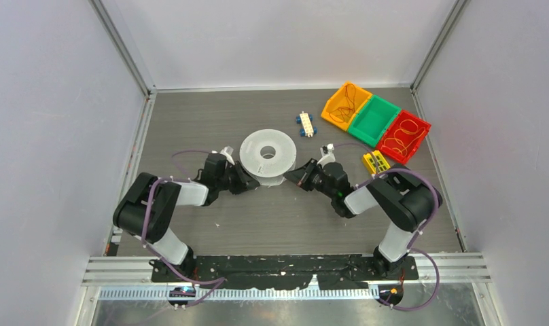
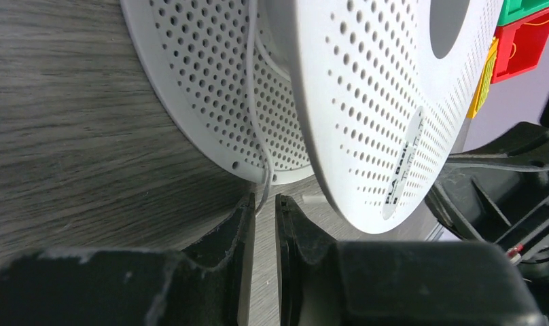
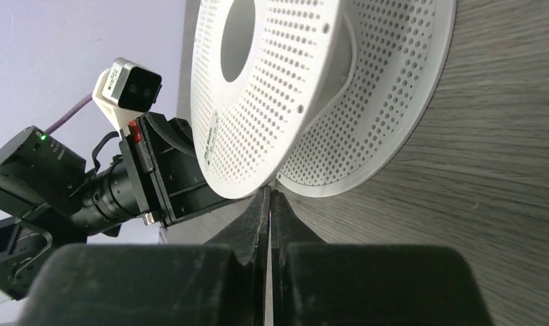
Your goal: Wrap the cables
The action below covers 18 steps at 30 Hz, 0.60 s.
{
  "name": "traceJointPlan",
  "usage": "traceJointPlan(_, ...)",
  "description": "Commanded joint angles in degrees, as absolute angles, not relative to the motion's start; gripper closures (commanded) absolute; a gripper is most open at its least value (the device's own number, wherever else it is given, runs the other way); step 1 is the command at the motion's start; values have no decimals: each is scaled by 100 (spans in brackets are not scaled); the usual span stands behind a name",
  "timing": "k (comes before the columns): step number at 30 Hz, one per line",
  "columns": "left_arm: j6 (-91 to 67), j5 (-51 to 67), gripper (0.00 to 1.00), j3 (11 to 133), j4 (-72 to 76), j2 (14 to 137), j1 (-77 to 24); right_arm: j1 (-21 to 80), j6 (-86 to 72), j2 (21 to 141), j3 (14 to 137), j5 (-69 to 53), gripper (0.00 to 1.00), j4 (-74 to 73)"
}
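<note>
**Feeding the cord cleanly into the spool's groove**

The thin, limp white cable runs down the groove between the two flanges of the white perforated plastic spool, which lies flat on the grey wood-grain table. Its lower end dips into the mouth of the left gripper. Those fingers stand a narrow slot apart, wider than the cord, so it does not look pinched. The right gripper sits at the spool's opposite rim with its fingers pressed together and nothing visible between them.

Winding well probably means the left gripper closing fully on the cord first. It should then keep the cord lightly taut and level with the groove, while the right gripper steadies the rim so the spool does not skid.
</note>
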<state>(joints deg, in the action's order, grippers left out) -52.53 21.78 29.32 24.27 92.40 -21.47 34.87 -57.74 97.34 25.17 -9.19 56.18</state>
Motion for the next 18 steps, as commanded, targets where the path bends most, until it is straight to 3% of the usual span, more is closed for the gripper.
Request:
traceJointPlan(1, -5238, 2186, 82, 3082, 2496, 9352, -2206, 3507, -6668, 10355, 2563, -1172, 95, 7249)
traceJointPlan(11, -5360, 2157, 82, 3091, 2603, 9402, -2300, 3507, -7062, 11057, 2567, -731, 95, 7929)
traceJointPlan(18, -5685, 2139, 82, 3134, 2907, 9550, -2461, 3619, -7142, 11127, 2779, -144, 95, 7423)
